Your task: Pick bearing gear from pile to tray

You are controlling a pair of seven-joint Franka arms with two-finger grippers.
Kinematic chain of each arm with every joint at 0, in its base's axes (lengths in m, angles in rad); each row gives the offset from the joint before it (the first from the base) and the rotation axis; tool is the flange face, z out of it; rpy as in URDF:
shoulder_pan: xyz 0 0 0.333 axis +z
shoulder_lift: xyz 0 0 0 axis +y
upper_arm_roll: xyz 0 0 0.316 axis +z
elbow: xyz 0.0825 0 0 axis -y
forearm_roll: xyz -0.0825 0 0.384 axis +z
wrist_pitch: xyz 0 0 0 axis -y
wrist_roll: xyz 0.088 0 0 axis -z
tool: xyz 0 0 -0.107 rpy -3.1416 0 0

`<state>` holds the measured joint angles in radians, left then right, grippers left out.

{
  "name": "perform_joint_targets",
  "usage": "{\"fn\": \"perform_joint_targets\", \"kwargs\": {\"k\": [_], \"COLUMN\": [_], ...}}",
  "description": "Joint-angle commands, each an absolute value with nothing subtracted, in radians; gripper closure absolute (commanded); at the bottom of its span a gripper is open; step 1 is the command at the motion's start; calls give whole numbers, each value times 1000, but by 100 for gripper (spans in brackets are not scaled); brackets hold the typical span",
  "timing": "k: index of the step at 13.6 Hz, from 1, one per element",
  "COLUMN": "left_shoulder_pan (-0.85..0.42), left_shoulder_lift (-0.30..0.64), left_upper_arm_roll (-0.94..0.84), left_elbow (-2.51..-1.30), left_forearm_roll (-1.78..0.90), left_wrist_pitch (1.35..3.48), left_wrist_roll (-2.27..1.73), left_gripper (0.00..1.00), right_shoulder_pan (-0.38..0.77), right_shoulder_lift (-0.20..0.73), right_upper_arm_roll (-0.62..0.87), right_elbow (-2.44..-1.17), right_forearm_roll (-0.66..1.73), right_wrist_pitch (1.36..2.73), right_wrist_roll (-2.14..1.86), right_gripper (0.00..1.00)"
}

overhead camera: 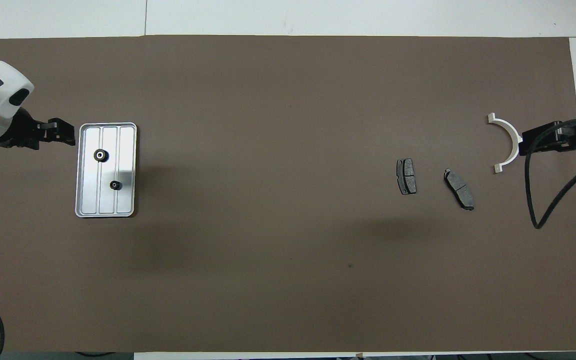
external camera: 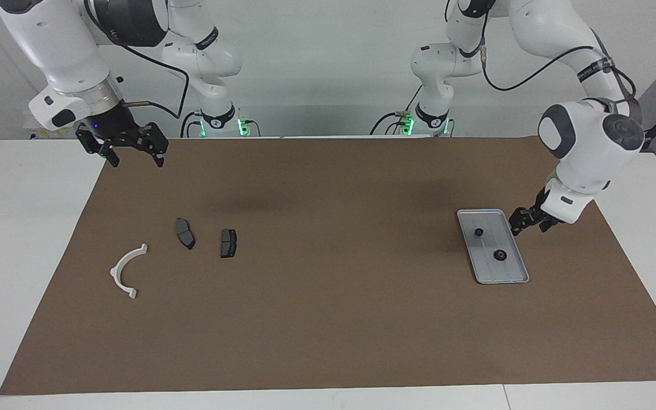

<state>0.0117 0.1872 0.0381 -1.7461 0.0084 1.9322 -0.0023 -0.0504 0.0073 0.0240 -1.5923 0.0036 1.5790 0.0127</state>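
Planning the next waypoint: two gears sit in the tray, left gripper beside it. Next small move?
Probably pull the left gripper up and home: it holds nothing, both gears lie in the tray, and only brake pads and the white bracket remain.

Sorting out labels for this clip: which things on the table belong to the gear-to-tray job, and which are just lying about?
Job:
- tray
- two black gears lying in it
- left gripper, raised beside the tray

Lying about:
- white bracket
- two brake pads
- right gripper, waiting
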Motion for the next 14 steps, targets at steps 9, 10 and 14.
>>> {"fn": "perform_joint_targets", "kwargs": {"k": [9, 10, 14], "left_shoulder_pan": [9, 3, -14], "left_shoulder_lift": [45, 44, 23], "left_upper_arm_roll": [38, 40, 38], "left_elbow": [-1657, -1664, -1657], "left_forearm_roll": [-23, -25, -25], "left_wrist_pitch": [1667, 1667, 1644], "left_wrist_roll": [11, 5, -2], "left_gripper": [0, 0, 0], "right_shoulder_pan": [-60, -60, -61], "right_shoulder_lift": [0, 0, 3], "right_upper_arm_roll": [31, 31, 31], "right_elbow": [-1592, -1594, -1592], "right_forearm_roll": [-3, -3, -3], "right_wrist_pitch": [1565, 1565, 1565], "right_wrist_roll": [26, 28, 26], "right_gripper": [0, 0, 0]}}
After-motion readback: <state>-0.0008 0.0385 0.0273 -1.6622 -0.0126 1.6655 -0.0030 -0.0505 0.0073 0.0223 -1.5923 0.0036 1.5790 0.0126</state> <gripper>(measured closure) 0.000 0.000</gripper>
